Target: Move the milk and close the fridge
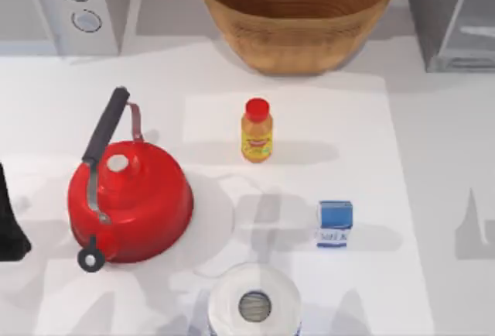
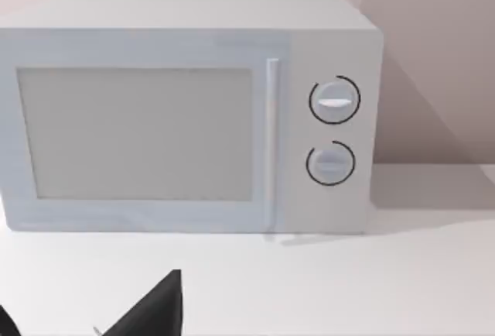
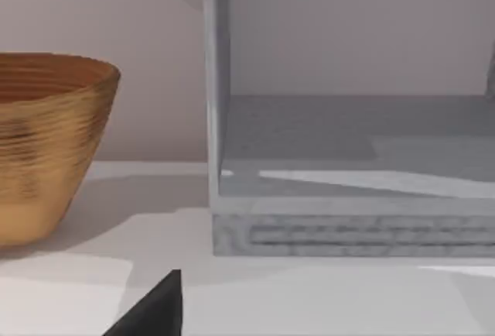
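the milk [image 1: 335, 224] stands untouched on the bench [image 1: 433, 197], the fridge [image 1: 452, 11] gapes open awaiting it, and i cannot tell either end effector's state.

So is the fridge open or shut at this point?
Open. The right wrist view looks straight into the fridge, showing its bare inner floor and back wall. The milk stands upright out on the table.

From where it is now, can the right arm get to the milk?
Probably yes. The milk stands alone on the right part of the table; the paper roll and orange bottle stand apart from it, so the right arm's side is free.
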Robot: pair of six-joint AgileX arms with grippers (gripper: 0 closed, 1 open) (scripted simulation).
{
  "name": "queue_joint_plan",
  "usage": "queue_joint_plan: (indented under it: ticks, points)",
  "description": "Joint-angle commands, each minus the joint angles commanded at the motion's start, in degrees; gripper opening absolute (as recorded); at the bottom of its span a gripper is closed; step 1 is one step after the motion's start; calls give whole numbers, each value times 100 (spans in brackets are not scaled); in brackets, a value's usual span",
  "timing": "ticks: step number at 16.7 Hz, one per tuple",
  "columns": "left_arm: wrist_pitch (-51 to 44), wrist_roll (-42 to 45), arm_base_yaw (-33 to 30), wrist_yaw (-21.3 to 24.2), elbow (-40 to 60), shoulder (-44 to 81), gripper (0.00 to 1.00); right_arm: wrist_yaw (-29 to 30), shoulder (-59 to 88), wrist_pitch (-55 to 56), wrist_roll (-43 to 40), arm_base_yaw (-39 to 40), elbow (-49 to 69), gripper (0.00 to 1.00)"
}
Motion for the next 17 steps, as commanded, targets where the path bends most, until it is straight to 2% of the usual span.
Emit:
queue_joint_plan:
  ticks: [3,6,10,17]
  points:
    - [0,0,0,0,0,0,100,74,45,58,1,48,10,100]
    - [0,0,0,0,0,0,100,587,374,456,12,415,65,100]
    - [0,0,0,0,0,0,100,1758,1225,1357,42,1387,140,100]
    - [0,0,0,0,0,0,100,4047,3199,3122,87,3700,143,100]
